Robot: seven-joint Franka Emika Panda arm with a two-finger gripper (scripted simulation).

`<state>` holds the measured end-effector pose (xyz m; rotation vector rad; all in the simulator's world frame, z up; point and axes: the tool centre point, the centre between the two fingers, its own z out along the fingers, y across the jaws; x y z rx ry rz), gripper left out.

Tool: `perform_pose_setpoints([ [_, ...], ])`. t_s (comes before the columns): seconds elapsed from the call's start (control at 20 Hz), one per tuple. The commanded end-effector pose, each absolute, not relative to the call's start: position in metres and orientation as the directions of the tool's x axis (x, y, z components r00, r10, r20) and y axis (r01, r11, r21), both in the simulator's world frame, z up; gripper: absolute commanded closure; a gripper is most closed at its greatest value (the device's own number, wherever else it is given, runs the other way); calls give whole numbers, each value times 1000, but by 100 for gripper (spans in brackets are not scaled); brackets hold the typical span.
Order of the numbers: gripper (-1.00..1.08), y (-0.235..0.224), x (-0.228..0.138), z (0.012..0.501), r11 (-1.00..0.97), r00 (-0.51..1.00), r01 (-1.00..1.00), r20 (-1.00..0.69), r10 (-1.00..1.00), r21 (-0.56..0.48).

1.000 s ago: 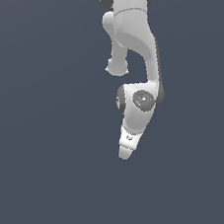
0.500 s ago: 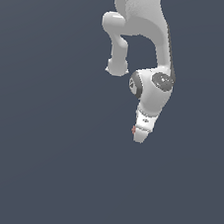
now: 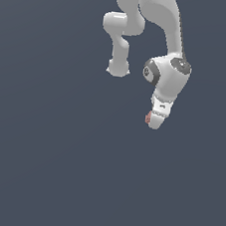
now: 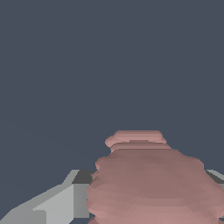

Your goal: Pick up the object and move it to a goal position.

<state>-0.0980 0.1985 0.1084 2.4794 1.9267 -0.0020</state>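
The object (image 4: pixel 151 183) is a lumpy pinkish-brown thing that fills much of the wrist view, sitting between the grey fingers (image 4: pixel 52 205). In the exterior view only a small pink edge of the object (image 3: pixel 148 118) peeks out beside the tip of the white arm. My gripper (image 3: pixel 155 122) is shut on it there and points downward, to the right of the exterior view's middle. The fingers are mostly hidden by the hand in that view.
Plain dark grey-blue ground fills both views. The white arm's base and shoulder stand at the upper middle of the exterior view, left of the wrist (image 3: pixel 167 76). No other objects show.
The arm has swung toward the exterior view's right and upward, carrying the object with it. The pink edge now shows beside the gripper tip.
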Motion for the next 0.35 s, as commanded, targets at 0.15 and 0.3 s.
perform_pose_setpoints([
  [0.15,108,216,-117,117,-248,248,969,-2,969,1],
  [0.3,108,219,-119,119,-248,248,969,-1,969,0],
])
